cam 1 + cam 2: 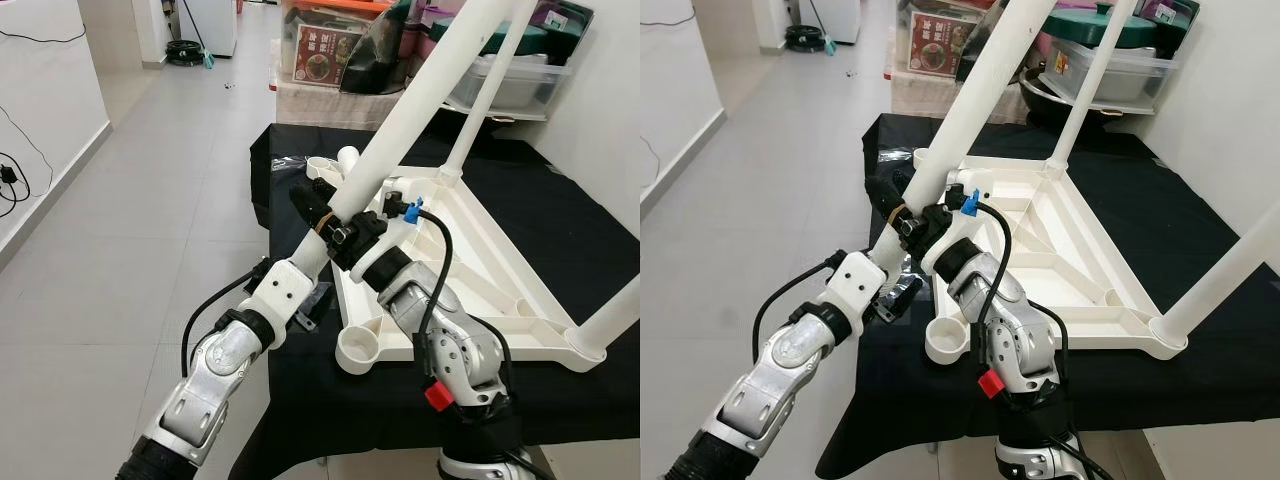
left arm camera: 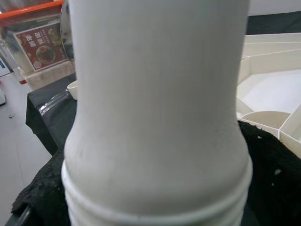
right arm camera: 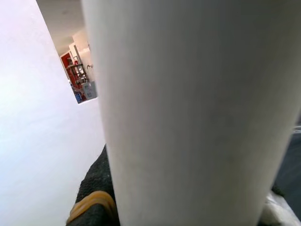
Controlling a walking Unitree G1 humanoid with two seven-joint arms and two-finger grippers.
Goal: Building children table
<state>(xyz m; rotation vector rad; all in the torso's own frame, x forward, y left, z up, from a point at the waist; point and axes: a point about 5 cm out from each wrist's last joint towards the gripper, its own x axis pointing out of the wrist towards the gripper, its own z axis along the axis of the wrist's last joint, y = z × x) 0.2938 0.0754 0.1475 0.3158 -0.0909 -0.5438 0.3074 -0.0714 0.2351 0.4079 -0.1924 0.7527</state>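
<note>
Black-draped table (image 1: 590, 260), both grippers clasping white leg (image 1: 400, 120)

The white table leg (image 1: 400, 120) is seen from above by both head views, and very closely by both wrist views.

White table leg (image 1: 420, 105) (tilted) over upside-down white tabletop (image 1: 480, 270).

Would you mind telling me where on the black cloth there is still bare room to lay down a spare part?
The black cloth is bare to the right of the upturned white tabletop, and in a strip along the near edge below the empty corner socket. The near-left corner is crowded: both tools, left and right, grip the loose white leg there.
</note>
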